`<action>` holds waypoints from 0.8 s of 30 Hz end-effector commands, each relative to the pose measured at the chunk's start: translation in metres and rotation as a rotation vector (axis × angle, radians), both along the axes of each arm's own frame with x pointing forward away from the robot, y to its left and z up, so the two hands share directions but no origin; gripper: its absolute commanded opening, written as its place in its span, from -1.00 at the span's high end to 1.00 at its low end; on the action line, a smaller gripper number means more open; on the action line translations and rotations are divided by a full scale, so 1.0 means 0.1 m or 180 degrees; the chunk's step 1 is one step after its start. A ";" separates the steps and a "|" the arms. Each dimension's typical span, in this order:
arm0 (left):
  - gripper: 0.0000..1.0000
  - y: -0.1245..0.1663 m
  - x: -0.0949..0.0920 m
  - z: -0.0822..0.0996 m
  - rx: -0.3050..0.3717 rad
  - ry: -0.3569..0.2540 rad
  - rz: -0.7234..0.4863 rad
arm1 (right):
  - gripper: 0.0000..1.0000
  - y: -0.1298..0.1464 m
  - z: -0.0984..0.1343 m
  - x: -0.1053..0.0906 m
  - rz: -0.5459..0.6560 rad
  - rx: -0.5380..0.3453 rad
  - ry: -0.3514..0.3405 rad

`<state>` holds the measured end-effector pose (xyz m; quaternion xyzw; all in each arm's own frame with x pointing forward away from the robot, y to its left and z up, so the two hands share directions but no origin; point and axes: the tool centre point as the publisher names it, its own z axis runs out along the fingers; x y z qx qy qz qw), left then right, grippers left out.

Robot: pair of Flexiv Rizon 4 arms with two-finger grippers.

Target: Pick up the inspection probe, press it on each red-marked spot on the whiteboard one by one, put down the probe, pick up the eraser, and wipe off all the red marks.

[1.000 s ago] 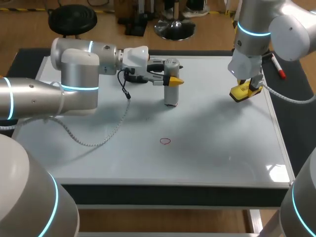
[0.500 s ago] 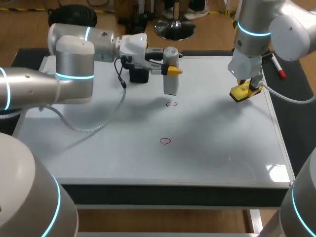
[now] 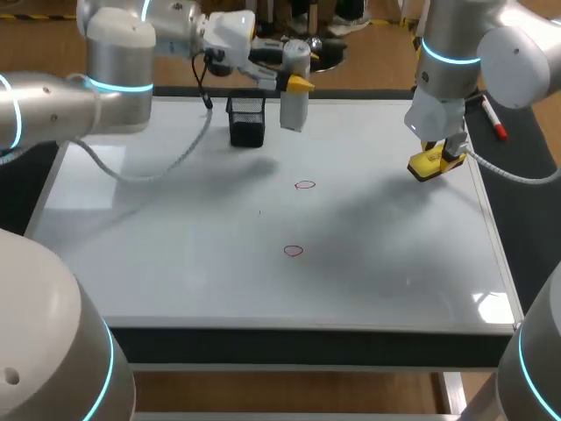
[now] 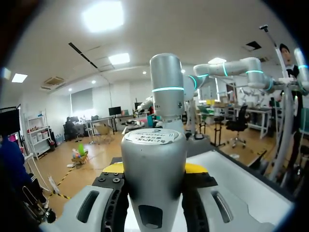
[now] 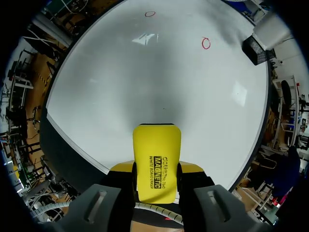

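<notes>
Head view: the left end effector [image 3: 294, 81] is clamped on the silver inspection probe [image 3: 293, 112], which hangs below it beside a black mesh holder [image 3: 246, 120].
Left wrist view: the probe stands between both fingers.
Right wrist view: the right end effector [image 5: 155, 170] grips the yellow eraser [image 5: 156, 159], with two red marks [image 5: 206, 43] ahead on the whiteboard [image 5: 145, 87].

The whiteboard [image 3: 175, 263] is lying flat on the dark table [image 3: 531, 246]. A black mesh holder [image 3: 246, 120] is standing upright on the board near its far edge. The far red mark [image 3: 304, 185] and the near red mark [image 3: 294, 251] are showing near the board's middle. A red-capped marker [image 3: 493, 119] is lying on the table beside the board's right edge.
</notes>
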<state>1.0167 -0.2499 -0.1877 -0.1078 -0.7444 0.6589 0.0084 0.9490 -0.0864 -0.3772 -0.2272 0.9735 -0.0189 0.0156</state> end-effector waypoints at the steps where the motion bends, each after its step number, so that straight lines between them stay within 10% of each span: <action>1: 1.00 0.01 0.19 0.11 0.0079 0.0054 -0.0437 | 1.00 -0.01 0.00 0.00 0.0006 -0.0009 0.0002; 24: 1.00 0.10 0.84 0.08 0.0162 0.0183 -0.1082 | 1.00 -0.01 0.00 0.00 0.0006 -0.0009 0.0002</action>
